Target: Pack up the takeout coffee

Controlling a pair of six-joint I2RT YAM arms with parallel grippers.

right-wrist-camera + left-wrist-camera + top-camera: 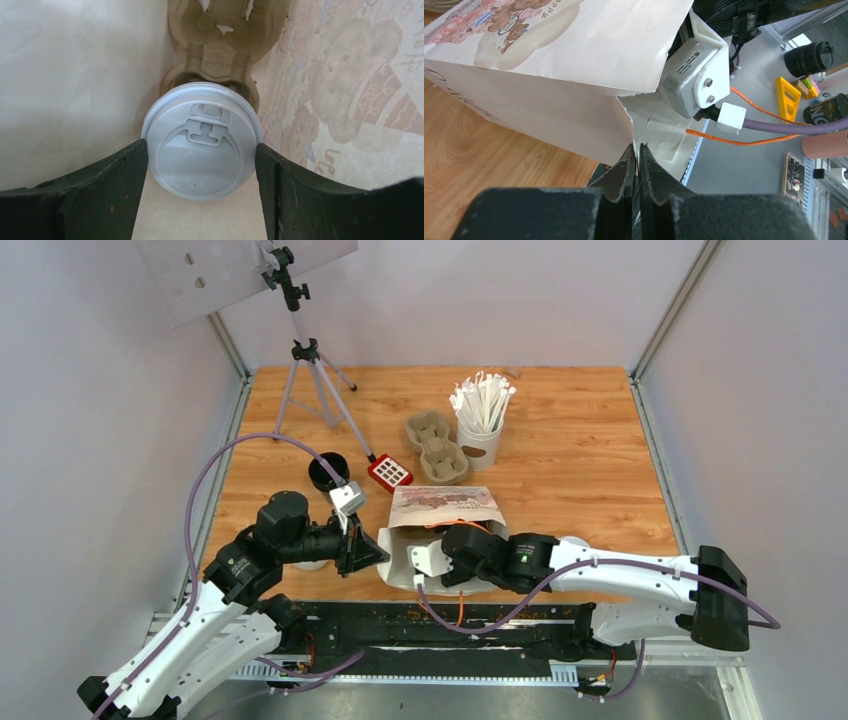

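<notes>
The right tool (201, 144) is down inside the paper bag (549, 100), its two fingers pressed against either side of a lidded coffee cup (200, 165), grasping it. The cup sits at the near end of a pulp tray (220, 55) lying in the bag. The left tool (636, 150) is clenched on the bag's torn side edge. Out on the wooden surface (580, 470), a second dark cup (328, 472) stands to the left, showing no lid, near a red keypad (390, 472).
</notes>
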